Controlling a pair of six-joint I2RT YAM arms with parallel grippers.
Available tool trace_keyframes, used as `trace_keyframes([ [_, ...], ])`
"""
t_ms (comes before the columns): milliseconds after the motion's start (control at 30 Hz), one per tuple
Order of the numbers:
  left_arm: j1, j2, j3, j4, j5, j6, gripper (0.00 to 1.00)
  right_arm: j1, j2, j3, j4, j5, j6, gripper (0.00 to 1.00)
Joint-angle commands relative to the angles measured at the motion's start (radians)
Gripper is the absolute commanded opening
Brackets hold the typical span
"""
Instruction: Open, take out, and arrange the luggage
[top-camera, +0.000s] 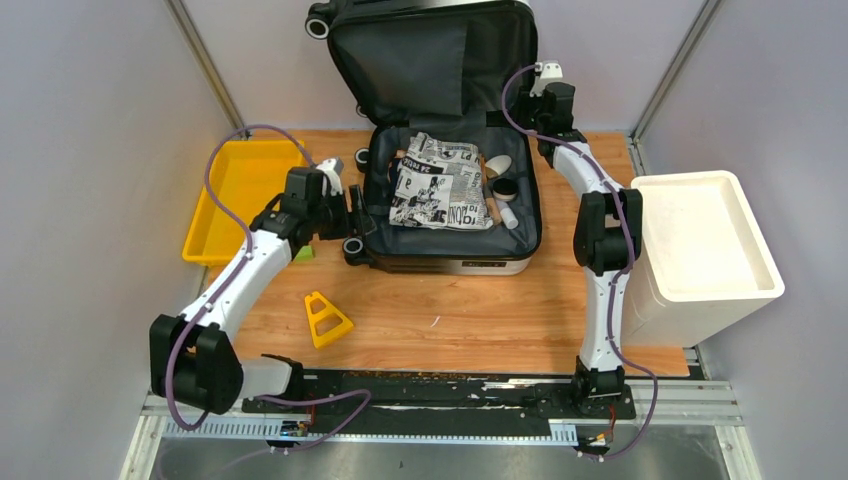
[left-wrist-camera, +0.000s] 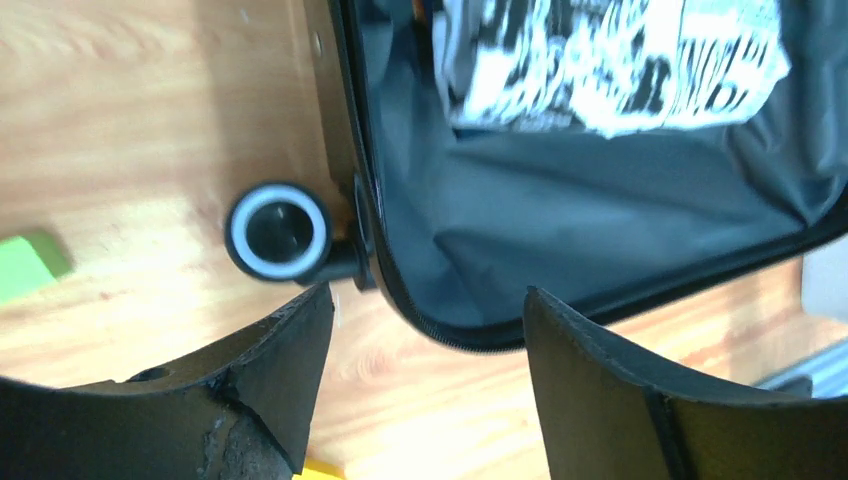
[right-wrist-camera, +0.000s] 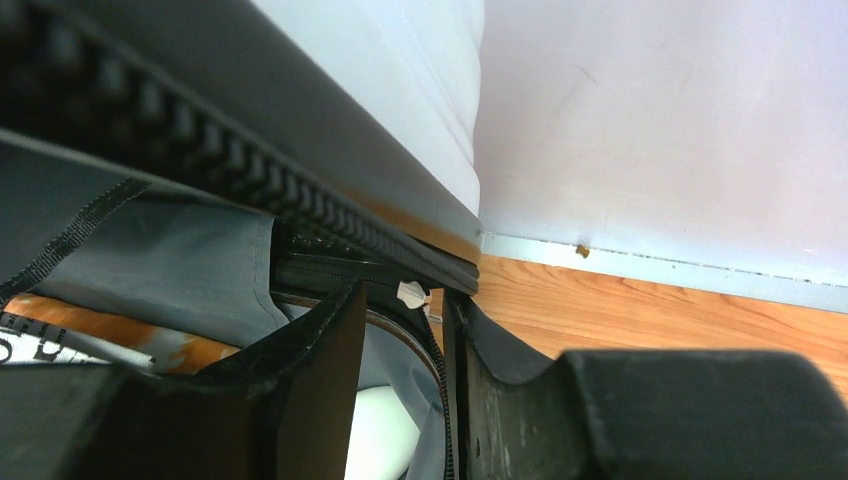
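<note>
Luggage (top-camera: 420, 70), small dark-lined hard-shell suitcase, opened at table's (top-camera: 450, 320) back edge; newsprint-patterned cloth (top-camera: 440, 180) not yet out. Left gripper (left-wrist-camera: 425, 310) released; right gripper (right-wrist-camera: 400, 300) at rim (right-wrist-camera: 330, 215), grip unclear.

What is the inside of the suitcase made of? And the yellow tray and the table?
The luggage lining looks like soft dark grey fabric, because it wrinkles and sags. The yellow tray looks like smooth, slightly shiny plastic moulded in one piece. The table top looks like wood, with grain lines showing, though it could be a printed laminate.
</note>
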Motion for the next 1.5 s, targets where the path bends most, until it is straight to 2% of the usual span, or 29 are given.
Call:
trace_keyframes([
  [0, -0.005, 0.034, 0.133, -0.009, -0.108, 0.035, 0.79, -0.006, -0.017, 0.026, 0.005, -0.005, 0.002, 0.36],
  [267, -0.005, 0.321, 0.233, 0.057, -0.071, 0.056, 0.80, -0.014, -0.006, 0.062, 0.015, -0.020, 0.002, 0.36],
  [367, -0.005, 0.366, 0.235, 0.054, -0.068, 0.065, 0.75, -0.022, -0.020, 0.067, 0.042, -0.017, 0.009, 0.36],
  [500, -0.005, 0.372, 0.197, 0.059, -0.073, 0.093, 0.57, -0.039, -0.043, 0.073, 0.083, -0.025, 0.044, 0.36],
  [600, -0.005, 0.354, 0.164, 0.035, -0.089, 0.120, 0.32, -0.050, -0.072, 0.043, 0.170, -0.069, 0.066, 0.36],
  [667, -0.005, 0.326, 0.136, 0.034, -0.082, 0.128, 0.20, -0.051, -0.083, 0.037, 0.208, -0.089, 0.063, 0.36],
  [800, -0.005, 0.255, 0.072, 0.038, -0.058, 0.146, 0.06, -0.053, -0.080, 0.067, 0.222, -0.118, 0.065, 0.36],
  [933, -0.005, 0.222, 0.031, 0.029, -0.057, 0.163, 0.00, -0.053, -0.067, 0.095, 0.222, -0.166, 0.070, 0.36],
  [1167, -0.005, 0.199, 0.022, 0.021, -0.060, 0.166, 0.01, -0.052, -0.057, 0.093, 0.236, -0.168, 0.102, 0.36],
  [1333, -0.005, 0.204, 0.043, 0.023, -0.087, 0.152, 0.20, -0.053, -0.084, 0.048, 0.193, -0.132, 0.130, 0.35],
  [1400, -0.006, 0.209, 0.058, 0.019, -0.088, 0.143, 0.33, -0.050, -0.134, -0.011, 0.170, -0.118, 0.142, 0.38],
  [1433, -0.006, 0.212, 0.071, 0.017, -0.085, 0.140, 0.45, -0.048, -0.166, -0.037, 0.137, -0.102, 0.144, 0.40],
  [1467, -0.005, 0.212, 0.077, 0.016, -0.074, 0.134, 0.50, -0.046, -0.200, -0.060, 0.095, -0.086, 0.141, 0.44],
])
